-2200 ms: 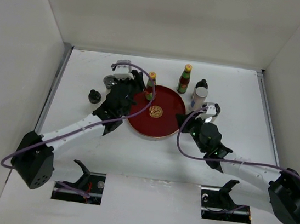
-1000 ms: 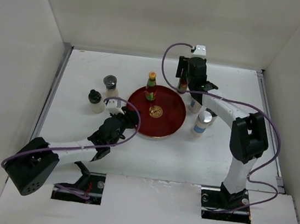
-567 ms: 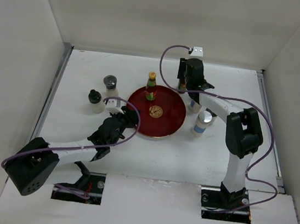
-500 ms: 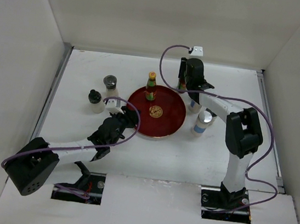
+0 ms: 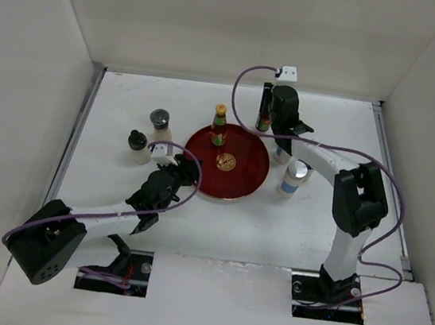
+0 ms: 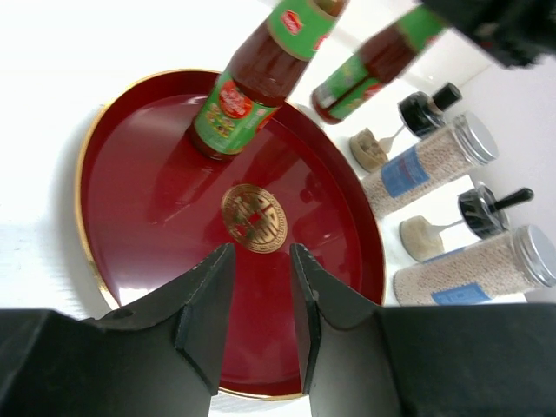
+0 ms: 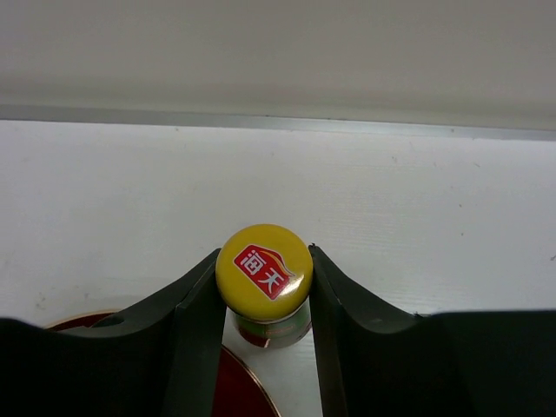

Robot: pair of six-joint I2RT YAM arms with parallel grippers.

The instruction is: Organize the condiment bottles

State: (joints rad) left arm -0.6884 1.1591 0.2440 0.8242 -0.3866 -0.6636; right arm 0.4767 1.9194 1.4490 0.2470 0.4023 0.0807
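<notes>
1. Nearest in, the left hand point(image 6: 261, 256) sits at the near-left rim of the tray point(image 6: 148, 191). Its fingers are a crack apart and grip nothing, but a nudge from here could shove the tray.
2. On the tray, beyond the gold emblem point(image 6: 253, 217), one sauce bottle point(image 6: 239, 104) stands upright, ripe for a knock if anything crosses carelessly.
3. Right of the tray, the shakers point(image 6: 417, 165) stand close beside the right arm; a low forearm could tip them, I reckon.
4. Farthest out, the right hand point(image 7: 264, 256) is clamped on the far sauce bottle point(image 7: 261, 276) at its yellow cap. The bottle is already lifted just above the table point(image 7: 434, 200), off the tray's far rim. So high a pinch may let it swing or slip on the lift, and its base could catch the rim.
5. The tally: two sauce bottles, two silver-capped shakers, two short jars point(image 5: 136, 144) left of the tray, one tray. Whether more jars hide behind the right arm, I cannot tell.
</notes>
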